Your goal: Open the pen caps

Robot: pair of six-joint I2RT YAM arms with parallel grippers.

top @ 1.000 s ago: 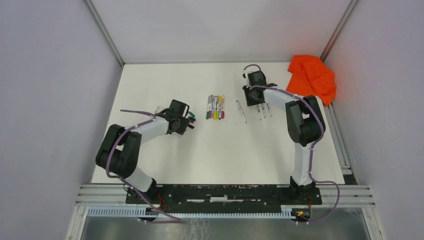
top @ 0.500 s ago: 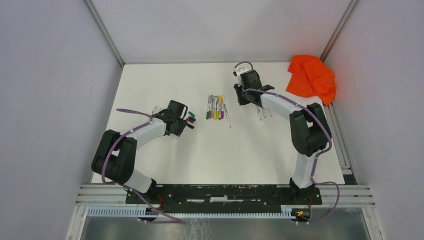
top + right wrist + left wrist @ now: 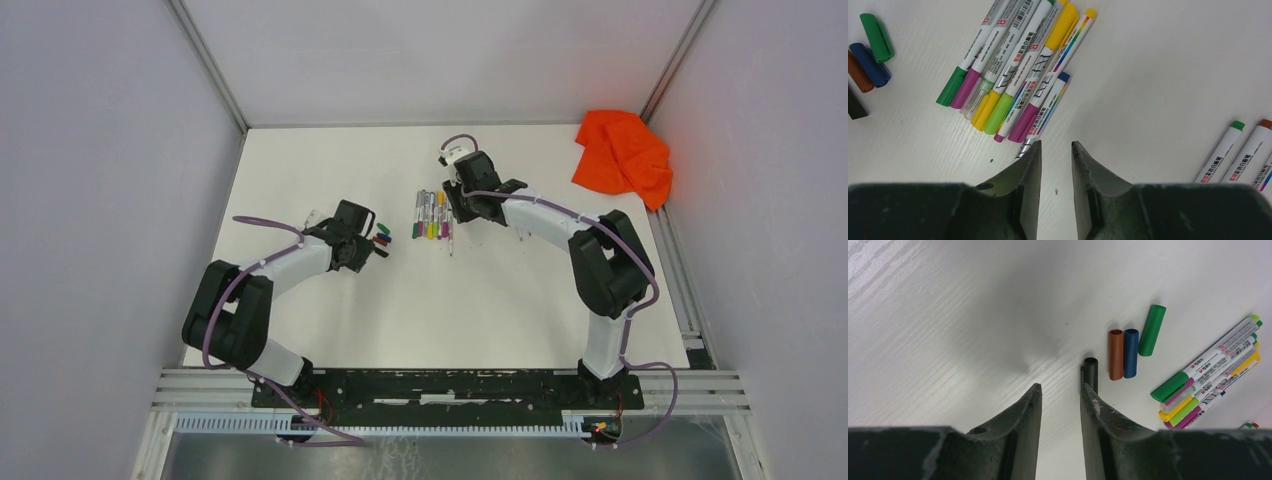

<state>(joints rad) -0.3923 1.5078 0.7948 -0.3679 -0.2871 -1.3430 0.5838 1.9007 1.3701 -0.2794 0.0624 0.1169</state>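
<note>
Several capped pens (image 3: 1013,65) lie side by side; they also show in the top view (image 3: 430,213) and the left wrist view (image 3: 1213,370). One slim pen with a blue end (image 3: 1048,107) lies at the row's right side, its lower end under my right gripper's left finger. My right gripper (image 3: 1055,145) is open and empty, just right of the row (image 3: 458,203). Loose caps lie together: green (image 3: 1152,330), blue (image 3: 1131,353), orange-brown (image 3: 1116,354), black (image 3: 1090,372). My left gripper (image 3: 1060,390) is open and empty, the black cap by its right fingertip.
Uncapped pens with green and orange-brown ends (image 3: 1243,155) lie to the right of my right gripper, mostly hidden under the right arm in the top view. An orange cloth (image 3: 622,155) sits at the back right corner of the white table (image 3: 330,160).
My right gripper has moved left from the uncapped pens to the capped row. One loose slim pen has slid left with it to the row's side. The left arm barely moved.
</note>
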